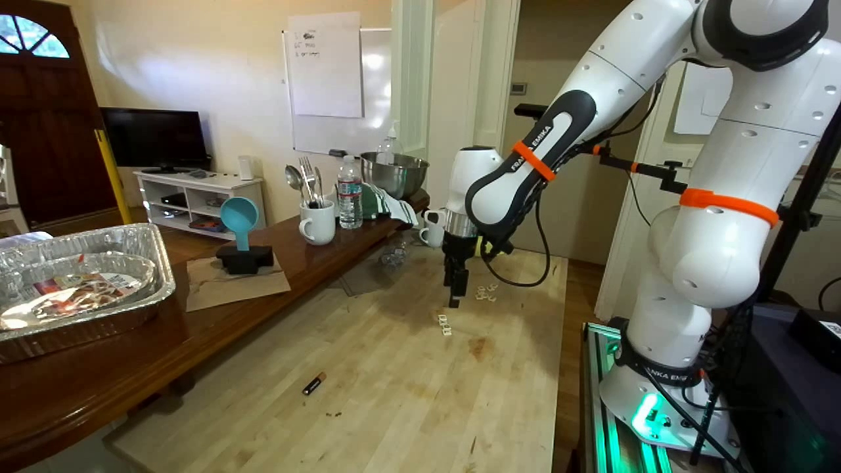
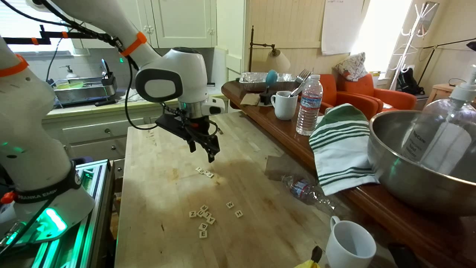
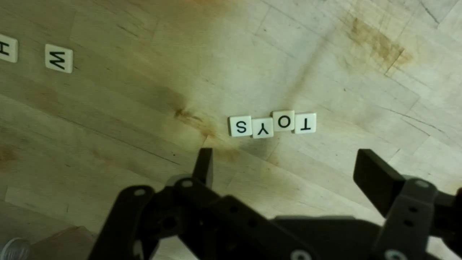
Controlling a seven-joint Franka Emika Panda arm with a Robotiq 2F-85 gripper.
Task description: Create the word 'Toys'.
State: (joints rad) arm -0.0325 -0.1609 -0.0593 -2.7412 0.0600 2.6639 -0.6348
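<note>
White letter tiles T (image 3: pixel 305 123), O (image 3: pixel 283 120), Y (image 3: pixel 262 128) and S (image 3: pixel 240 126) lie flat in a close, slightly uneven row on the wooden table. They read TOYS upside down in the wrist view. The O sits a little out of line. The row shows small in both exterior views (image 1: pixel 445 325) (image 2: pixel 204 172). My gripper (image 3: pixel 285 155) is open and empty, fingers wide apart. It hangs above the table near the row, also seen in both exterior views (image 1: pixel 452 295) (image 2: pixel 202 154). It touches no tile.
Loose tiles W (image 3: pixel 59 58) and H (image 3: pixel 8 48) lie apart from the row. Several more tiles, including Z (image 2: pixel 192 214) and E (image 2: pixel 203 234), are scattered nearby. A battery (image 1: pixel 314 383), a clear bottle (image 2: pixel 303 188) and a mug (image 2: pixel 349 243) are on the table. A raised brown counter (image 1: pixel 217 335) runs alongside.
</note>
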